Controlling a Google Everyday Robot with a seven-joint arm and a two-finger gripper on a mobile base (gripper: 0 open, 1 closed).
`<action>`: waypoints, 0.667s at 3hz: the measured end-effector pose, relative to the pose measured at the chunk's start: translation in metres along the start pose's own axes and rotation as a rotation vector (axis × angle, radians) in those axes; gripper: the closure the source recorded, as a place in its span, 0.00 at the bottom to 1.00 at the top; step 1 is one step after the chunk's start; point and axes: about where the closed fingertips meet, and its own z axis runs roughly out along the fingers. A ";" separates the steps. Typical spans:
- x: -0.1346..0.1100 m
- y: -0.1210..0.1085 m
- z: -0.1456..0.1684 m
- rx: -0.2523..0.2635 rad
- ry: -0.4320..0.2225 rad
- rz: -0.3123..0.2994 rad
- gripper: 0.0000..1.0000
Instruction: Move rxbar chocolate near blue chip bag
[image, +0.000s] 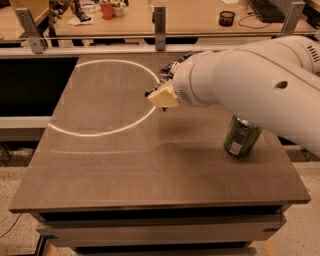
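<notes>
The gripper (161, 96) hangs above the tabletop (100, 165) toward its far edge, fingers closed on the rxbar chocolate (150, 93), a dark sliver showing. Light, flat, slick-wrapped: best pinched across its narrow width. The blue chip bag (176, 62) lies just beyond, mostly hidden

Lab: cluttered workbench (200, 17) behind the table (125, 165) beneath the robot's jaws.
</notes>
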 end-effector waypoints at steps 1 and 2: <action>0.019 -0.047 0.008 0.068 0.062 -0.019 1.00; 0.029 -0.083 0.018 0.110 0.098 -0.064 1.00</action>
